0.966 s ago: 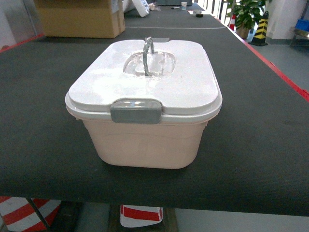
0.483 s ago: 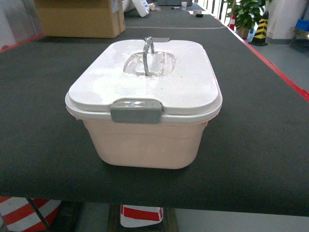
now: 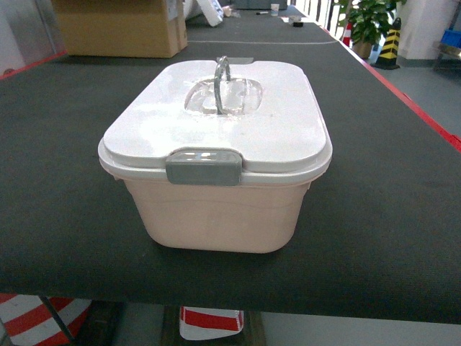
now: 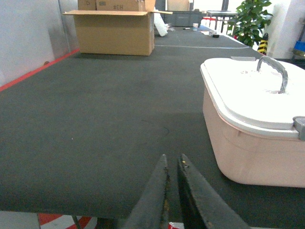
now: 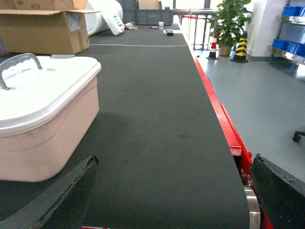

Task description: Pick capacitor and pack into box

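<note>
Early in the job, by the look of it: nothing packed visibly, nothing in hand. Box [image 3: 216, 209] dead centre of the head view, lid [image 3: 216, 122] down, grey latch [image 3: 203, 167] snapped over the near rim, handle [image 3: 221, 83] upright at 12 o'clock on the lid. No capacitor in sight in any view; possibly already inside the box, possibly outside the frames, impossible to say. Left gripper [image 4: 172, 191] clenched to a thin slit, low over the mat, with the box at its 2 o'clock; nothing is pinched there. Right gripper [image 5: 175, 162] spread wide and holding nothing, with the box at its 10 o'clock. Neither one visible from the head camera. Likely next: find the orange piece first, then free the latch and lift the lid by the handle before any packing; probably work for two arms, one steadying the tub against sliding. Underneath, a long table [image 3: 57, 180] covered in dark ribbed matting, flat and grippy-looking, edged with a red strip [image 5: 219, 114] at 3 o'clock. Beyond, a cardboard carton [image 3: 119, 29] at 11 o'clock, a potted plant [image 3: 367, 21] at 1 o'clock beside a striped bollard [image 5: 240, 47], grey floor and blue bins [image 5: 290, 12] far right.
</note>
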Tool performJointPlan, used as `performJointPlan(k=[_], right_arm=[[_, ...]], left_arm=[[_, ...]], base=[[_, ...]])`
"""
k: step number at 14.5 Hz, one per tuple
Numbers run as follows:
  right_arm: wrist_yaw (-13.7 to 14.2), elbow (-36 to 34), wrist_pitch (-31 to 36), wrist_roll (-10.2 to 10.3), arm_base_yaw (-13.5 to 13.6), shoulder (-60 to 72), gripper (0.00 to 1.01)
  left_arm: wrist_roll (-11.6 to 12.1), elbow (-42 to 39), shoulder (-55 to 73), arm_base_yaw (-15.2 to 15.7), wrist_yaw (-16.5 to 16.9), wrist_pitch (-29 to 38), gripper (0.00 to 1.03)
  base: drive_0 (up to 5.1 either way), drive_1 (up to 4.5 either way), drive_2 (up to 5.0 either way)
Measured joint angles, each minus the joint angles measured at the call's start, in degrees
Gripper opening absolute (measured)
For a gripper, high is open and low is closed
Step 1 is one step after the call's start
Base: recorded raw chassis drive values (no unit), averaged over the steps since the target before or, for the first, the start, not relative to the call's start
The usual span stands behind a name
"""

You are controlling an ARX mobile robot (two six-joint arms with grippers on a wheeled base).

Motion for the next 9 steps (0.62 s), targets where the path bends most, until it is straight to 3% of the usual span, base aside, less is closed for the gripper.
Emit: performJointPlan(k=[7, 8, 9], right_arm=[[0.02, 0.0, 0.0, 0.0, 0.0, 0.0, 0.98], [0.02, 0.0, 0.0, 0.0, 0.0, 0.0, 0.98], [0.02, 0.0, 0.0, 0.0, 0.0, 0.0, 0.98]], left_arm=[[0.02, 0.0, 0.0, 0.0, 0.02, -0.15, 0.92], [0.04, 0.0, 0.0, 0.0, 0.02, -0.15, 0.99], [0.02, 0.0, 0.0, 0.0, 0.02, -0.15, 0.98]], base=[[0.0, 0.0, 0.0], [0.0, 0.0, 0.0], [0.0, 0.0, 0.0]])
